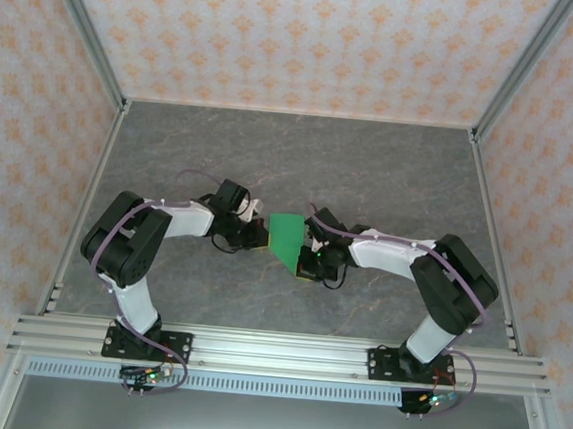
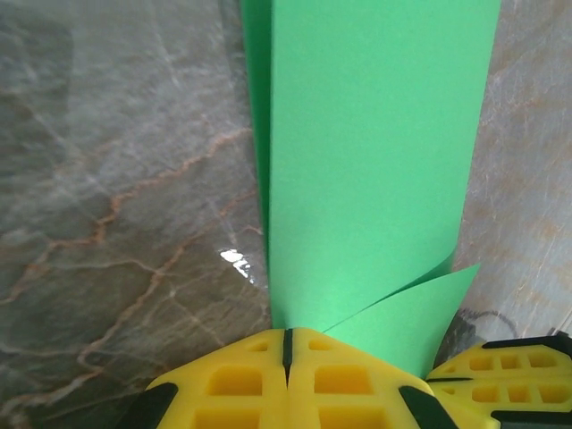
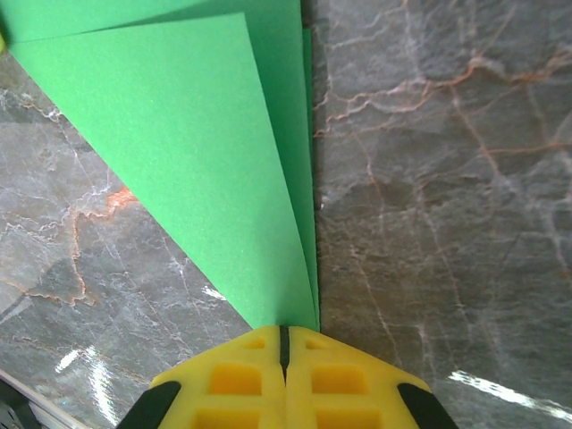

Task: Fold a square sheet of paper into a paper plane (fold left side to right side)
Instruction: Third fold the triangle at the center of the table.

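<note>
Green paper [image 1: 287, 237] near the middle of the grey marbled table [image 1: 390, 173], caught between the two pincers and touching both. Left pincer [image 2: 288, 344] clenched on the paper's left side: yellow fingertips pressed together with no gap, a long green band running straight away from their seam. Lower right in that wrist view, a loose flap curling open toward a yellow finger [image 2: 500, 371] of the other pincer, just beside it. Right pincer [image 3: 283, 340] likewise clamped shut on the paper, gripping a narrow tip where folded layers meet at the fingertip seam. From there, layers fanning out up and to the left, with one straight edge on the right against bare table. Seen from above, paper no longer square: flat far edge, sides narrowing to a point at the near right, next to the right pincer. Whether lifted off the table or resting on it: impossible to tell. Left arm [image 1: 138, 252] rising from its base at the near edge, elbow pushed out to the left, forearm reaching rightward and inward to the centre, wrist low over the table. Right arm [image 1: 446, 284] posed as a mirror of it, elbow out to the right, forearm angled leftward to the paper. Both wrists close together, fingertips facing each other across the green.
</note>
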